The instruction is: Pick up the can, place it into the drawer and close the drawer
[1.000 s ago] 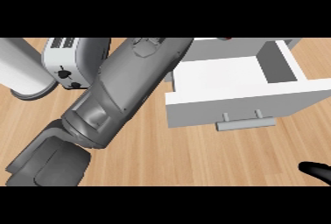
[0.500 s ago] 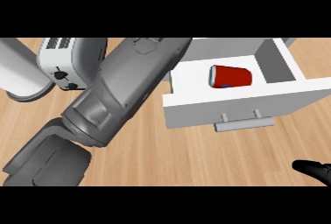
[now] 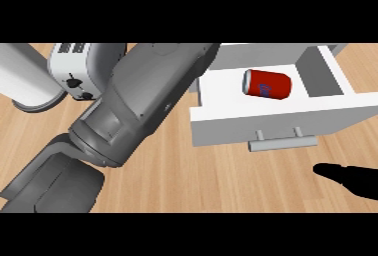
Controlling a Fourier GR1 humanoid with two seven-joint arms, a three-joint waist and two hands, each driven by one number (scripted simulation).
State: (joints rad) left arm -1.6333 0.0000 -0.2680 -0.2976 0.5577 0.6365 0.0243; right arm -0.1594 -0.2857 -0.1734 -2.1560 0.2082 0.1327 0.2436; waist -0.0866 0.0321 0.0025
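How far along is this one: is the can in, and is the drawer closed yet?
Done: the can lies on its side inside the drawer. In hand: nothing visibly held; the right hand shows at the lower right, apart from the handle, and the left hand is out of view. Left: the drawer stands open, so closing it remains.

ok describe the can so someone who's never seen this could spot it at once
Find the white drawer standing open at the upper right of the wooden counter, its handle facing the viewer. The can lies inside it, near the middle. It is the only red thing in view, with a bluish marking, and the only item showing in the drawer.
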